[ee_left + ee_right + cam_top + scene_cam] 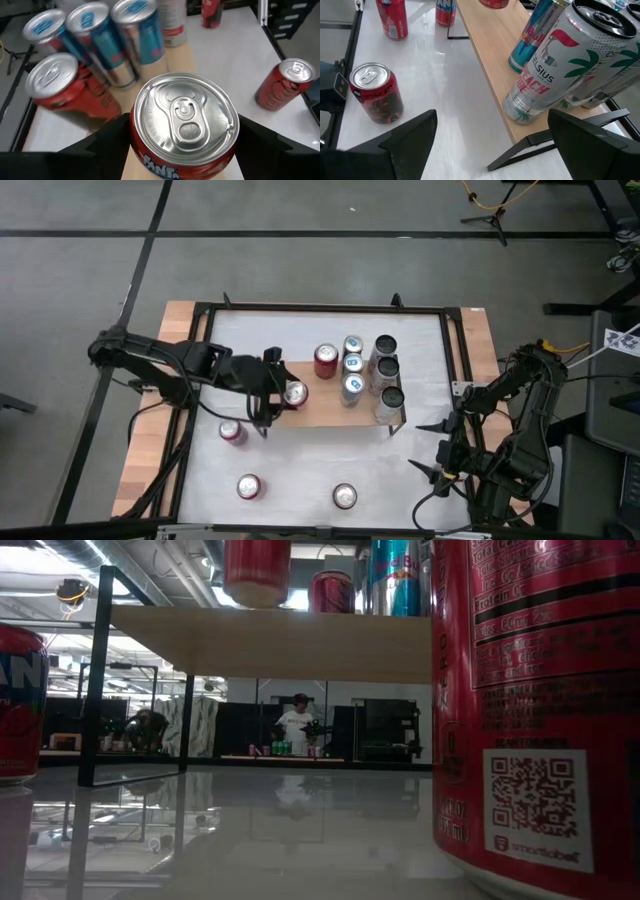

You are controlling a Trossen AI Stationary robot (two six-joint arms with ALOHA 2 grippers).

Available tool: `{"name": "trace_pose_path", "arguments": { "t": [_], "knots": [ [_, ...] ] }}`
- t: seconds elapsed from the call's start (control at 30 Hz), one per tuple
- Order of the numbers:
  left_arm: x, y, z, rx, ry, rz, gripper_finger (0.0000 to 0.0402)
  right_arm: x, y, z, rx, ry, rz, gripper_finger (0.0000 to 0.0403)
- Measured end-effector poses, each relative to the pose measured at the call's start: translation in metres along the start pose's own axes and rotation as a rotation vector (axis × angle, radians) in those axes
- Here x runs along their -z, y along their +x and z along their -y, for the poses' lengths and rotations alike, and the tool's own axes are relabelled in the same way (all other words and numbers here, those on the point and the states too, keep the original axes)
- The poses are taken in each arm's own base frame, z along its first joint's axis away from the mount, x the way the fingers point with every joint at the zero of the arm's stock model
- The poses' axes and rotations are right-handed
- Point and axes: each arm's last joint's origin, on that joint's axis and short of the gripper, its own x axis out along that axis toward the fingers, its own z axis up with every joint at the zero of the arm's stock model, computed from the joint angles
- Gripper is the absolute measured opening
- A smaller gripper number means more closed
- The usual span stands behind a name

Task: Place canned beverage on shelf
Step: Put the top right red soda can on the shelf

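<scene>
My left gripper (pixel 283 393) is over the left end of the shelf (pixel 320 412), and its two dark fingers (pixel 102 142) sit on either side of a red Fanta can (pixel 184 125), pressed against it, so I have that can in my grip with the jaws spread about as wide as the can itself. The can stands upright with its silver top and pull tab facing my wrist camera, and from above it shows right at the shelf's left edge, over the light wooden board. In the level view its bottom seems to hang just above the board rather than sit on it, though I cannot tell this for sure. Further along the board stand another red can (pixel 325 360), three slim blue-and-silver cans (pixel 352 367) in a row, and three taller white cans (pixel 386 370) with dark tops near the right end. On the white table (pixel 420 470) in front of the shelf three more red cans wait: one (pixel 233 432) just beside the shelf's left leg, one (pixel 249 487) nearer the front edge, and one (pixel 344 497) toward the middle of the front. My right gripper (pixel 437 448) is over the right side of the table, near the shelf's front right corner, its fingers (pixel 405 137) spread wide with nothing between them; its camera looks along the shelf's right end past the tall white cans.
</scene>
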Motion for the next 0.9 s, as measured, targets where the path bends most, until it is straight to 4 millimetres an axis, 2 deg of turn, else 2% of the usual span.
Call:
{"name": "trace_pose_path", "arguments": {
  "t": [0.2,0.4,0.67,0.9],
  "knots": [
    [0.025,0.003,-0.02,0.026,-0.058,0.043,0.0279,-0.001,0.0,-0.001,-0.009,0.014,0.004,0.037],
    [0.043,0.012,-0.039,0.046,-0.093,0.002,0.0279,-0.001,0.0,-0.001,-0.01,0.015,0.004,0.037],
    [0.046,0.016,-0.054,0.074,-0.108,0.008,0.0281,-0.001,0.0,-0.003,-0.02,0.031,0.008,0.037],
    [0.046,0.016,-0.055,0.04,-0.104,0.002,0.0322,-0.001,0.0,-0.003,-0.02,0.03,0.008,0.037]
  ]
}}
